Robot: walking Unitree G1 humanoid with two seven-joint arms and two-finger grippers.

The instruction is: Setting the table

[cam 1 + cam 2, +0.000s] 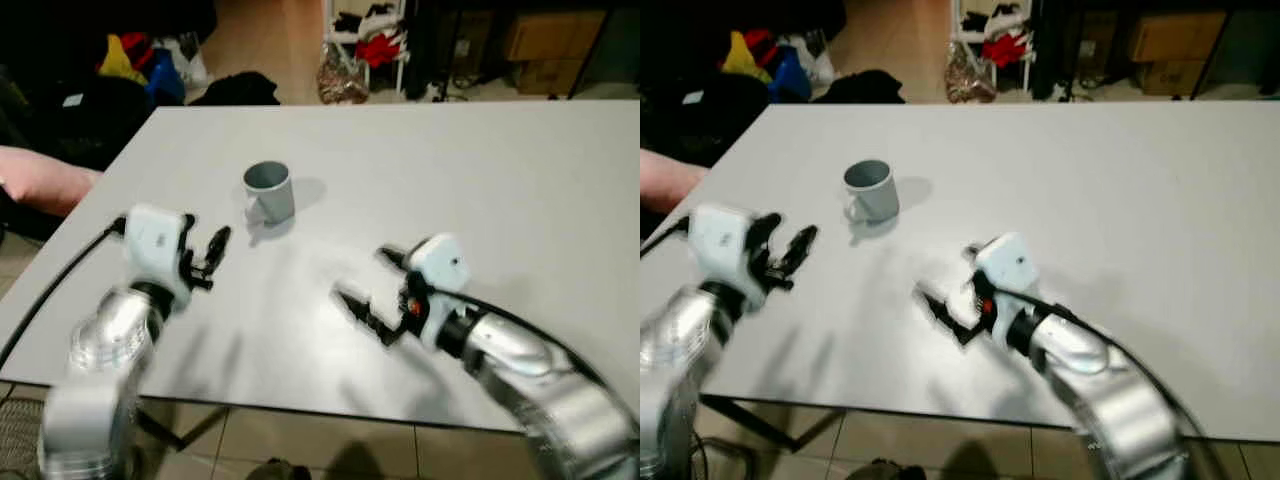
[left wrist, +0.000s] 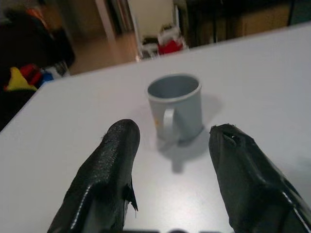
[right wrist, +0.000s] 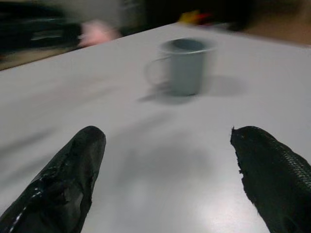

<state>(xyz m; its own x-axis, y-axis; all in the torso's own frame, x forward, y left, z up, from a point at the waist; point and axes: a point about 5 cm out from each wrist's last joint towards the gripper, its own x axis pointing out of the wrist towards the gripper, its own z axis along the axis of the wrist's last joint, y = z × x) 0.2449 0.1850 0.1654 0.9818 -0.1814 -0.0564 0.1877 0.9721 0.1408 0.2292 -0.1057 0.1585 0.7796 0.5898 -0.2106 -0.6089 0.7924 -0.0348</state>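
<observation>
Left wrist view: grey handled mug upright on white table.

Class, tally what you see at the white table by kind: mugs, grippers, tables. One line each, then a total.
Mug: 1, grey, upright.
Grippers: 2, left gripper and right gripper, both open over the table.
Table: 1, white.
Total: 4.
</observation>
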